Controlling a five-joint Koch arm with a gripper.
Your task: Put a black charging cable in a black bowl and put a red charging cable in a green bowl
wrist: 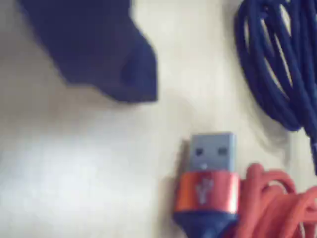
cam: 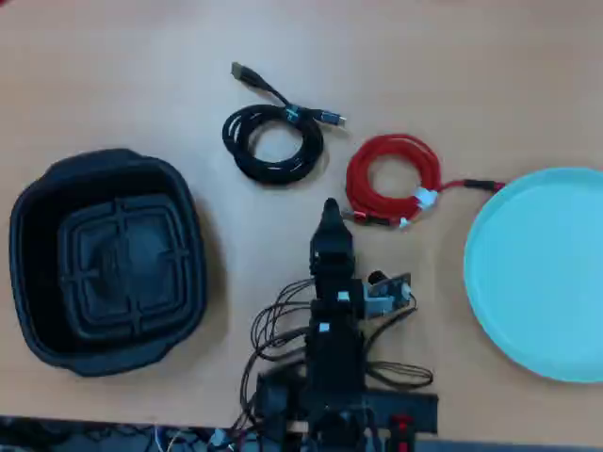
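Observation:
In the overhead view the black charging cable [cam: 273,143] lies coiled at upper middle, and the red charging cable [cam: 391,179] lies coiled to its right. The black bowl [cam: 38,273] stands at the left and the green bowl [cam: 542,273] at the right; both hold nothing. My gripper [cam: 330,209] points up the table, its tip just left of the red cable's plug [cam: 366,219]. Only one tip shows. In the wrist view one dark finger [wrist: 99,49] is at top left. The red cable's USB plug [wrist: 213,183] is at the bottom and the black cable [wrist: 277,64] at top right.
The arm's base and its own loose black wires [cam: 283,330] fill the bottom middle of the overhead view. The wooden table [cam: 452,56] is bare along the top.

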